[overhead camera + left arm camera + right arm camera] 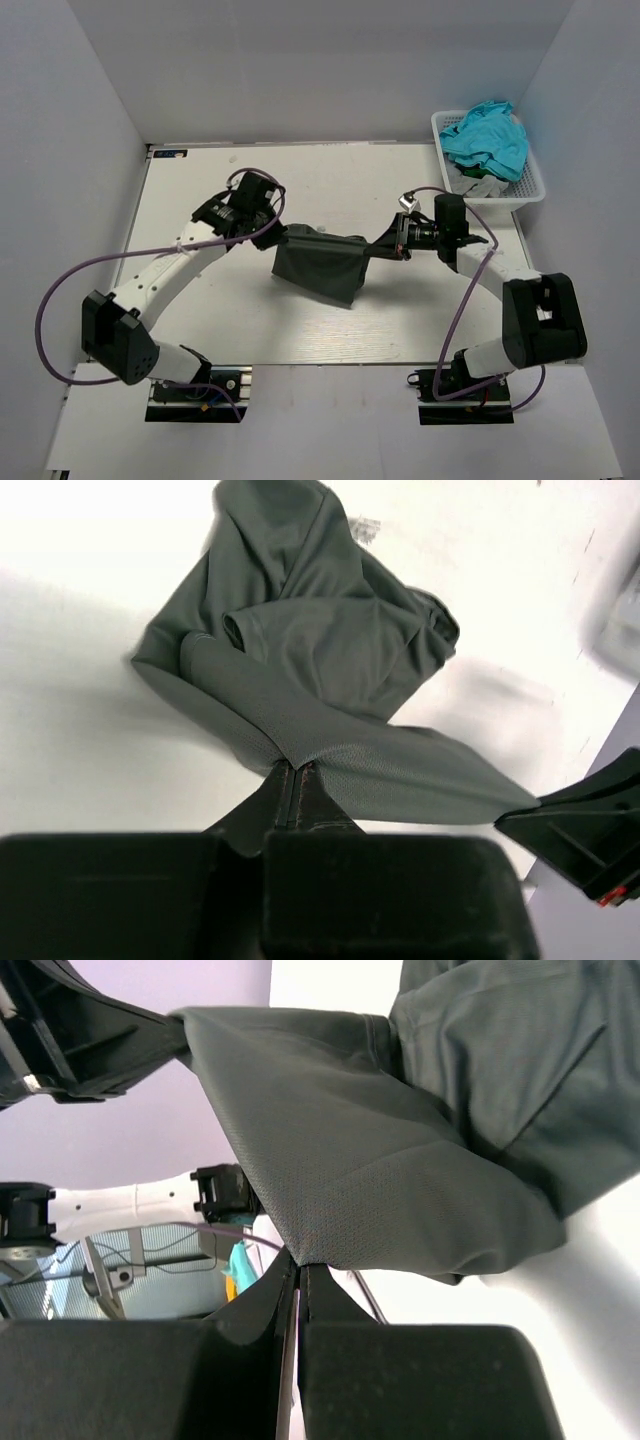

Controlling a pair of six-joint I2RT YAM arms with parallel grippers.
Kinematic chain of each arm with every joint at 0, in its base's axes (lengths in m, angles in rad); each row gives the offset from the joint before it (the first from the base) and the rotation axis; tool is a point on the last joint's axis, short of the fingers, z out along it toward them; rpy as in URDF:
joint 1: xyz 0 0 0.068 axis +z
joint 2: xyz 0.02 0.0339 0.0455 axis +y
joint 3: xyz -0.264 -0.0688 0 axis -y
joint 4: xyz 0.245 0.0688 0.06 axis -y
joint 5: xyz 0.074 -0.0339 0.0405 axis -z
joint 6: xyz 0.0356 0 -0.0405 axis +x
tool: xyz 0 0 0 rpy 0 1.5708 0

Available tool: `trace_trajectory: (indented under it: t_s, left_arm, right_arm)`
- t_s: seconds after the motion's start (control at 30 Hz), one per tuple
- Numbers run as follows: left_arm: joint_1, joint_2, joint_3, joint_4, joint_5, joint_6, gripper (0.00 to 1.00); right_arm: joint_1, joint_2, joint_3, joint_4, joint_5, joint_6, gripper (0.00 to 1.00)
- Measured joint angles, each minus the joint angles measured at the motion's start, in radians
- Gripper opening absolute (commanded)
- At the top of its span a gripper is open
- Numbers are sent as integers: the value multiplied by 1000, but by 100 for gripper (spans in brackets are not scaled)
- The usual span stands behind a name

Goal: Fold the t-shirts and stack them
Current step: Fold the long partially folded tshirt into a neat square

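Note:
A dark charcoal-grey t-shirt [322,262] hangs stretched between my two grippers above the middle of the table, its lower part sagging onto the surface. My left gripper [276,230] is shut on its left edge; in the left wrist view the fingers [292,778] pinch the cloth [330,650]. My right gripper [385,244] is shut on its right edge; in the right wrist view the cloth [400,1150] spreads from the closed tips [300,1265]. A turquoise t-shirt [488,136] and a pale grey one [478,184] lie in the basket.
A white lattice basket [533,182] stands at the table's far right corner. Grey walls enclose the white table [200,320] on three sides. Purple cables loop from both arms.

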Motion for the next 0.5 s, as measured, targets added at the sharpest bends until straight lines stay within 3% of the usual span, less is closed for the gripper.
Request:
trace_trajectory:
  t_s: [0.5]
  left_arm:
    - [124, 348, 241, 73, 47, 73, 0]
  right_arm:
    - [-44, 288, 223, 8, 7, -11, 0]
